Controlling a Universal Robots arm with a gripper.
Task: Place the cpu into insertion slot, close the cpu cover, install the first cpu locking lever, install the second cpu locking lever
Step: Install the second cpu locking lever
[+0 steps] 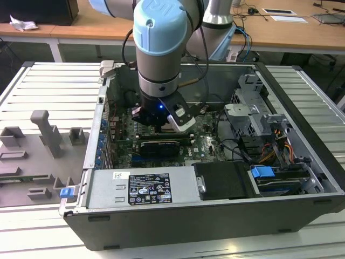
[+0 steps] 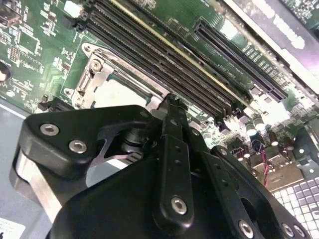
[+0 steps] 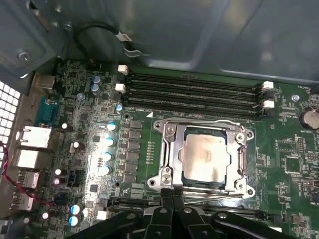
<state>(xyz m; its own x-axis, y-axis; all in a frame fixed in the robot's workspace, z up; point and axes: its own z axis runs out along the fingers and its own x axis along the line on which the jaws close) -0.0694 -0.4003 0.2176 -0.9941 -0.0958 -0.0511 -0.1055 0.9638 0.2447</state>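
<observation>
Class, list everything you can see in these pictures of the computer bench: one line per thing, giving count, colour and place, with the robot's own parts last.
computer case: one, dark grey, lying open on the slatted bench.
motherboard: one, green, on the case floor.
cpu: one, pale silvery-beige, seated in the insertion slot.
insertion slot: one, dark, mid-board beside the memory slots.
cpu cover: one, silvery frame, lying down around the cpu.
memory slots: more than four, long and black, on both sides of the socket.
power supply: one, grey, along the case's near edge in the exterior view.
grey fixtures: several, at the exterior view's left.
arm: one, blue and grey, above the case.
gripper: one, black, at the socket's edge.
</observation>
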